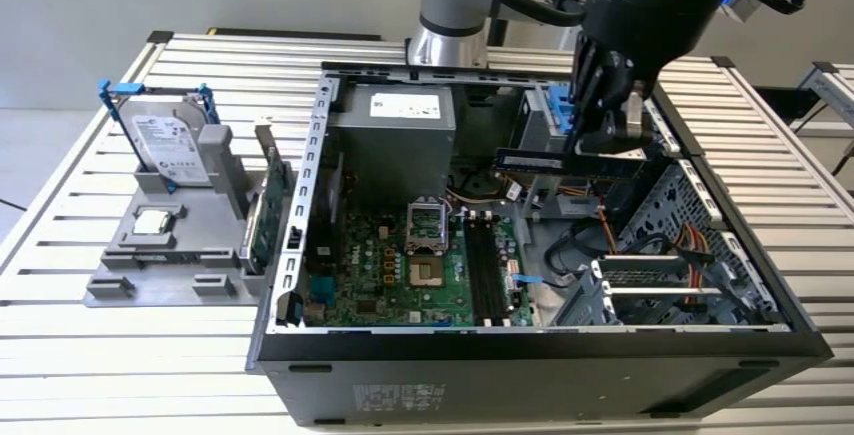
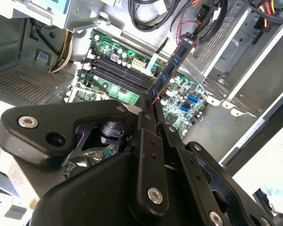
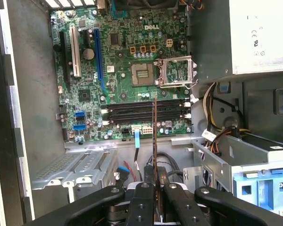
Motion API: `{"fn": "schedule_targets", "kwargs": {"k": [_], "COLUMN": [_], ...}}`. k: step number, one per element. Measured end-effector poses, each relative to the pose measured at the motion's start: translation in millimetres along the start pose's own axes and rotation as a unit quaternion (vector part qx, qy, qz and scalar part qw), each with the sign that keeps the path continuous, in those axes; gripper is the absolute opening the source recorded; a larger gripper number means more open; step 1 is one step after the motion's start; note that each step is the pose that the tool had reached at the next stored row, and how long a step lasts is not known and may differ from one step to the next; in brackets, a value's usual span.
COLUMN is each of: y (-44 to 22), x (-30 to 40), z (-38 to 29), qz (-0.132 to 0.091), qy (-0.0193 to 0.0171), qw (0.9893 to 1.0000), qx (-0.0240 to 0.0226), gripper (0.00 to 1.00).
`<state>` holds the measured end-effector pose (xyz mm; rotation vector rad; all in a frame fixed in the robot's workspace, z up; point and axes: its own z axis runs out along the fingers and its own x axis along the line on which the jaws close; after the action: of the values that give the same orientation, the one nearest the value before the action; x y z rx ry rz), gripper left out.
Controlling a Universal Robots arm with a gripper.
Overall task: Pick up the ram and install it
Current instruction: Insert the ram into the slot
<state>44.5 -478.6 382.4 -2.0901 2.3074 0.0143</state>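
Ram (image 1: 541,161) being carried clamped between the gripper (image 1: 607,150) fingers, over an open computer case (image 1: 534,340).
The ram is sticking out beyond the closed fingertips, hanging clear above the motherboard (image 3: 113,70). The black memory slots (image 3: 146,110) are lying beneath and ahead of the gripper, untouched. Seating it well is probably depending on holding its long edge parallel to one slot and square over it.

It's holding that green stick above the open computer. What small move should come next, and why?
Probably a turn of the wrist. The gripper is shut on the ram, held above the motherboard, and in the exterior view and the first wrist view it lies across the memory slots rather than along them.
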Motion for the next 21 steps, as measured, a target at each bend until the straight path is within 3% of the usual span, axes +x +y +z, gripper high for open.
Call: {"fn": "schedule_targets", "kwargs": {"k": [14,21], "y": [-1.9,-1.9], "x": [-0.2,-0.2], "z": [0.0,0.0], "qz": [-0.003,-0.025], "qy": [0.0000,-0.0003], "qw": [1.0000,0.9997], "qx": [0.0000,-0.0007], "gripper": [0.00,0.00]}}
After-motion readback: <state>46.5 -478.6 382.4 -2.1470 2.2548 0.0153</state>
